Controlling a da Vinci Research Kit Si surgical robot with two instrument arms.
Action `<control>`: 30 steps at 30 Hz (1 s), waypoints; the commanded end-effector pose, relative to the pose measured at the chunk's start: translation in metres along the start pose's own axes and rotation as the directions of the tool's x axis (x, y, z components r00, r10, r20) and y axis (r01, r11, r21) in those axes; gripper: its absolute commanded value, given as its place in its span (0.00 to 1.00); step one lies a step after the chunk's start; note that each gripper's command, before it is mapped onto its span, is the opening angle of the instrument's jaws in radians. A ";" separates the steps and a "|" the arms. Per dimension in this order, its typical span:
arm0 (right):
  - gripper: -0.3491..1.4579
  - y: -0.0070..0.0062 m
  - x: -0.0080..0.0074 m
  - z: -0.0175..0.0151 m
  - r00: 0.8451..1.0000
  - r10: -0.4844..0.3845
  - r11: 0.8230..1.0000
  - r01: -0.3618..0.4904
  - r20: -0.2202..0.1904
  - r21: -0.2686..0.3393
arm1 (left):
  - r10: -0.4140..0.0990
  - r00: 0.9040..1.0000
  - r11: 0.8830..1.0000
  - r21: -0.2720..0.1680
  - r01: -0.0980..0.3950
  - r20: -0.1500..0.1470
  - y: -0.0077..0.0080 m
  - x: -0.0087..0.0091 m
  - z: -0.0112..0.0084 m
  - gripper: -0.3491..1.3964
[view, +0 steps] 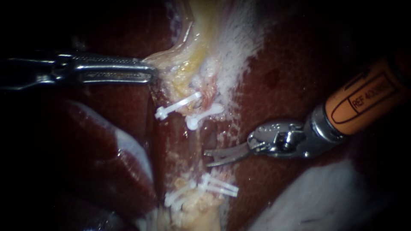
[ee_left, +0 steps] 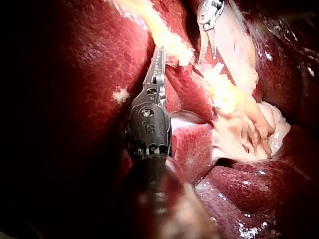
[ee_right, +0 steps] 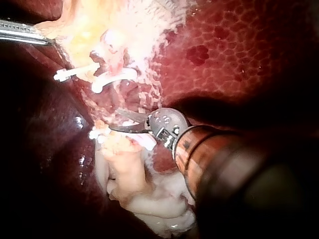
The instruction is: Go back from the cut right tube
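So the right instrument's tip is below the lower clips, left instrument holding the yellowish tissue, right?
Not quite. In the endoscope view the right instrument has its tip between the upper clips and the lower clips; the left instrument does hold the yellowish tissue.

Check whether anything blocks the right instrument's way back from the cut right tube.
Nothing visible does. The right instrument, open, sits between the upper clips and lower clips, only bare liver behind its shaft; the left instrument holds pale tissue well aside.
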 end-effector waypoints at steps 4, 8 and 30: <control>0.58 0.0000 -0.0001 -0.0007 1.000 -0.015 1.000 0.015 -0.009 -0.009 | 0.000 1.000 1.000 0.000 0.000 0.000 0.0000 0.0000 0.0000 0.00; 0.64 0.0000 -0.0001 -0.0017 0.999 -0.037 0.999 0.037 -0.014 -0.019 | 0.000 1.000 1.000 0.000 0.000 0.000 0.0000 0.0000 -0.0001 0.00; 0.97 0.0007 0.0017 -0.0107 0.927 -0.374 0.915 0.375 0.036 -0.149 | 0.001 1.000 1.000 0.002 -0.001 0.000 0.0000 0.0001 -0.0003 0.00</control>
